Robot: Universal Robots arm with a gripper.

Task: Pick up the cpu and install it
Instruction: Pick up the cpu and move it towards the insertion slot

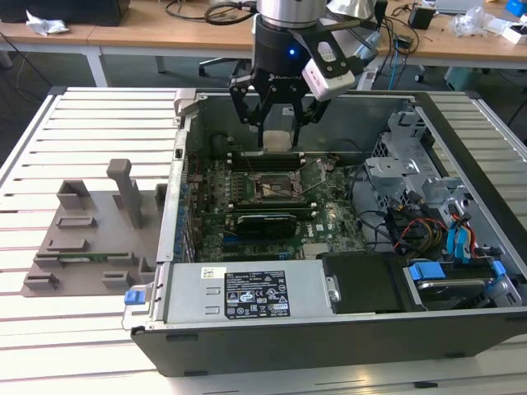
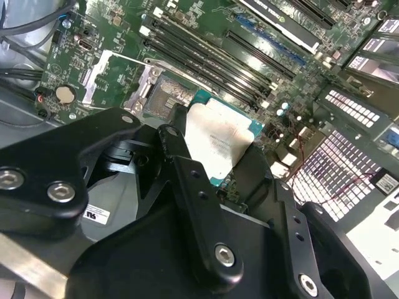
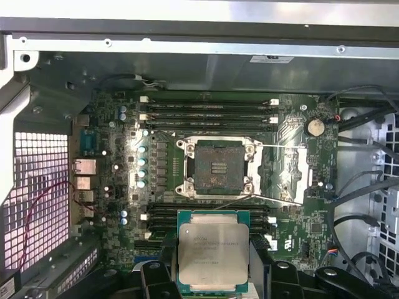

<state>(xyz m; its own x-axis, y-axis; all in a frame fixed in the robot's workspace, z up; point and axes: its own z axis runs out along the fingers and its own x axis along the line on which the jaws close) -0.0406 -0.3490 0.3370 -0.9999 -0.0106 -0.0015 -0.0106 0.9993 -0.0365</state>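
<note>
Your gripper (image 1: 280, 125) clamps the cpu (image 3: 213, 255) over the motherboard (image 3: 293, 134), near the open socket (image 3: 218, 167) flanked by memory slots (image 3: 209, 112); its fingers (image 3: 260, 261) hide the cpu's side edges.

desks (image 1: 132, 34) are lining back | chair (image 1: 216, 64) is standing beneath | slatted table (image 1: 90, 123) is spanning foreground | floor (image 1: 49, 72) is showing dark

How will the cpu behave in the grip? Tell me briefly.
Probably stiff: the cpu looks like a flat, metal-topped plate and sits unbent in the gripper. Likely slippery: its silver top looks smooth. Possibly fragile at the edges: its green rim is thin.
</note>
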